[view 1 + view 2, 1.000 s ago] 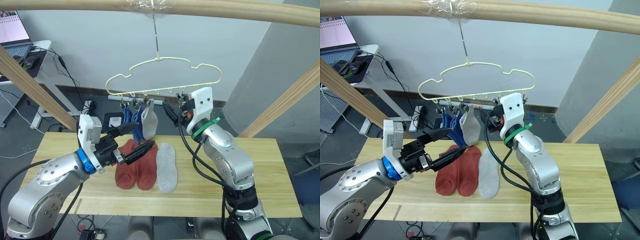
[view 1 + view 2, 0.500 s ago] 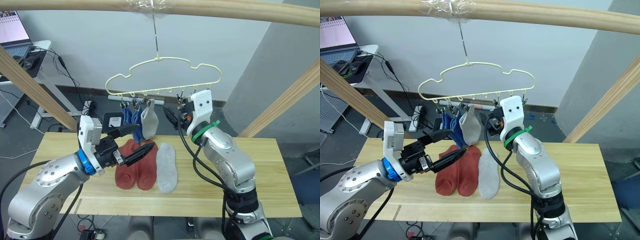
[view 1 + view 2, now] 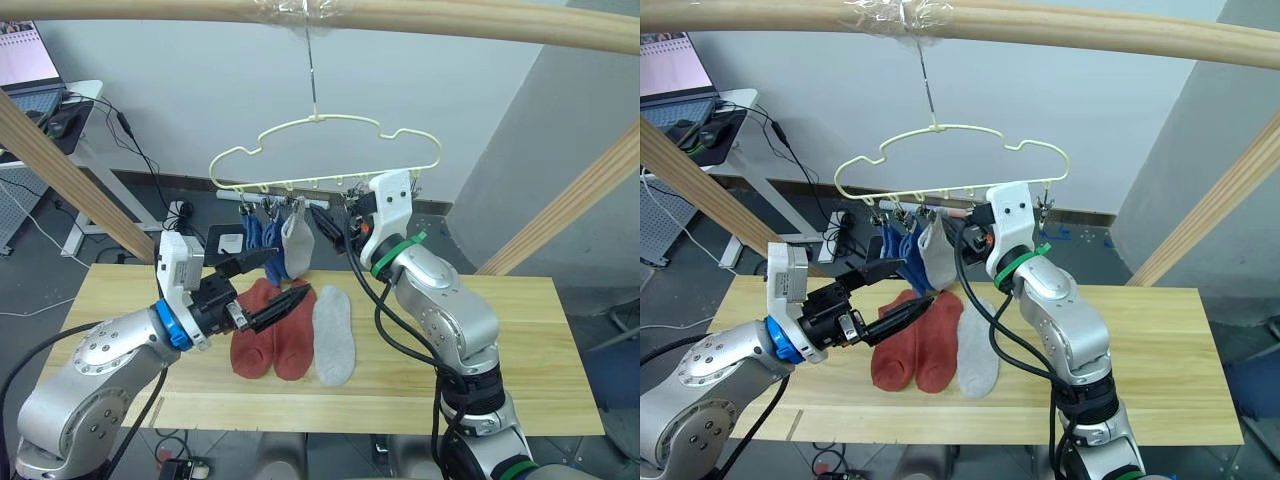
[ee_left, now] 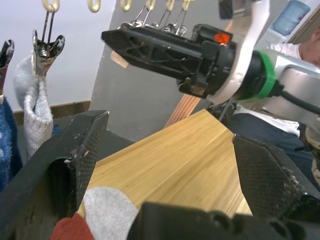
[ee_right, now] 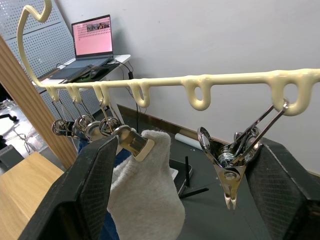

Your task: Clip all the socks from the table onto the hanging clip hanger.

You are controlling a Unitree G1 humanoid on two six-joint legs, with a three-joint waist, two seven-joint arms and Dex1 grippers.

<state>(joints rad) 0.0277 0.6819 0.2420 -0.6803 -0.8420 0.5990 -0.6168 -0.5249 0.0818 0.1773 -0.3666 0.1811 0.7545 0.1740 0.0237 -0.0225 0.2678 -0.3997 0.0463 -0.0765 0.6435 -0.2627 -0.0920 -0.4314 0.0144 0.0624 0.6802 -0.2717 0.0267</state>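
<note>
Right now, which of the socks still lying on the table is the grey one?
It is the light grey sock, the one lying nearest the robot's right side on the table. The two rust-red socks lie side by side on its left.

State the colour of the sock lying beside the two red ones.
Light grey sock, best in the left eye view.

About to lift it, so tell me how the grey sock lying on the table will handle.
The grey sock lies flat and thin on the table, so probably light. The clipped grey sock droops from its clip, so this one likely sags too. Knit fabric probably won't slip.
</note>
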